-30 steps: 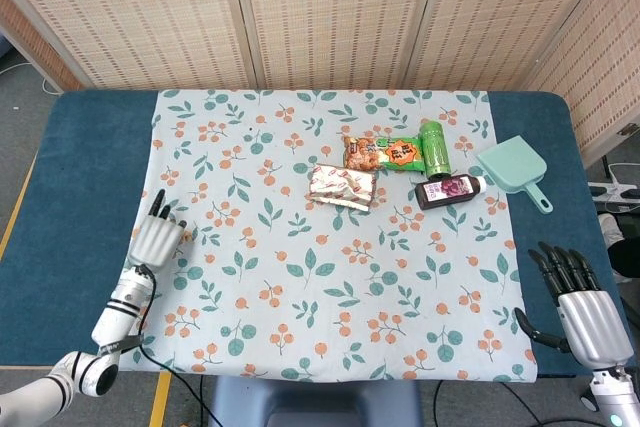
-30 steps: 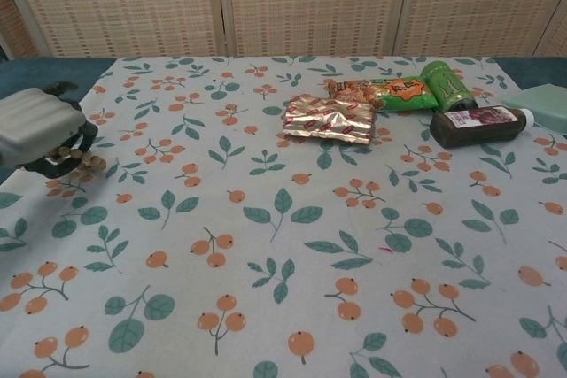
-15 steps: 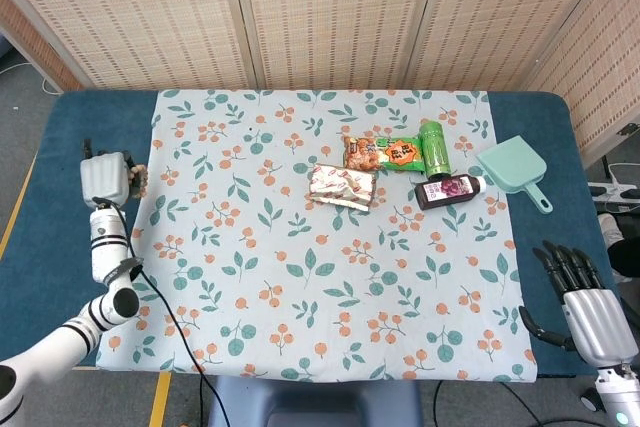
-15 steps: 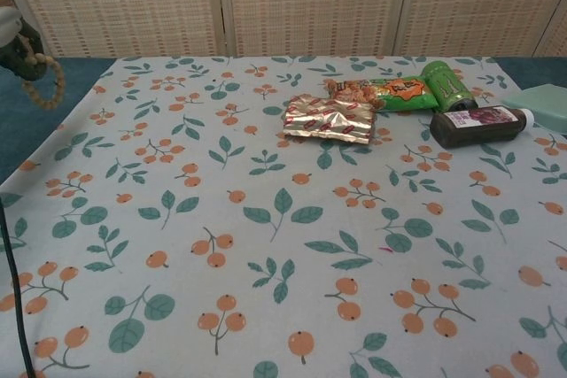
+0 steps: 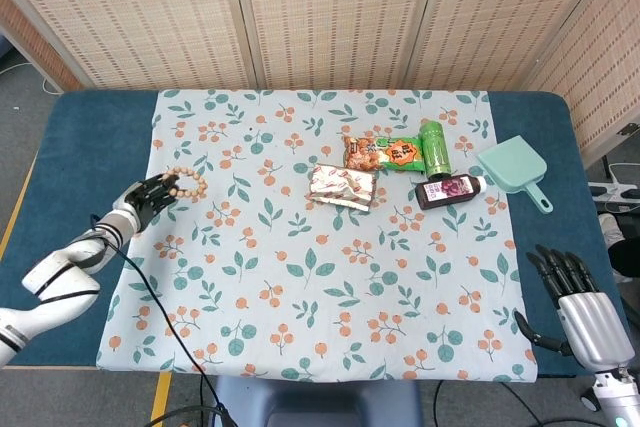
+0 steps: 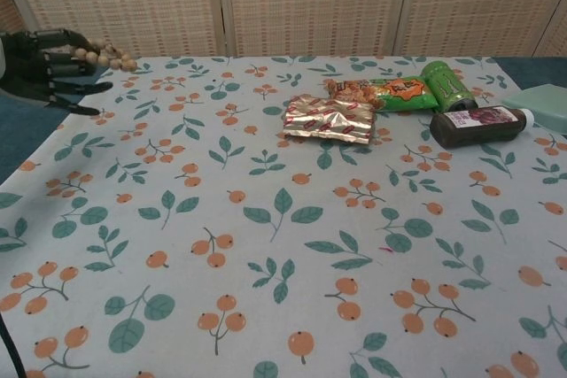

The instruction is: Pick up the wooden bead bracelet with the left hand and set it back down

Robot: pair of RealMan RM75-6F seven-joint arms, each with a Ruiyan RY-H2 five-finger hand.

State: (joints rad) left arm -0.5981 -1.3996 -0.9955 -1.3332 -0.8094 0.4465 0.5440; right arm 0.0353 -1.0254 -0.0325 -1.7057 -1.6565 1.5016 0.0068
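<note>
The wooden bead bracelet [image 5: 186, 185] is a loop of pale round beads, and it is pinched between the thumb and fingers of my left hand [image 5: 143, 203] above the left edge of the floral cloth [image 5: 320, 277]. In the chest view the left hand [image 6: 46, 68] is at the far left, lifted off the table, with the beads [image 6: 106, 56] sticking out from between its thumb and fingers. My right hand [image 5: 581, 309] is at the near right corner, off the cloth, its fingers spread and holding nothing. The chest view does not show it.
A foil snack packet [image 5: 342, 187] lies mid-cloth, with an orange and green snack bag [image 5: 383, 153], a green bottle [image 5: 434, 146] and a dark bottle [image 5: 450, 190] to its right. A teal dustpan [image 5: 512, 169] lies at the cloth's right edge.
My left hand rose from the cloth's left edge with the bracelet, swung out left, then came back over the left edge with its fingers pointing right. The right hand barely moved.
</note>
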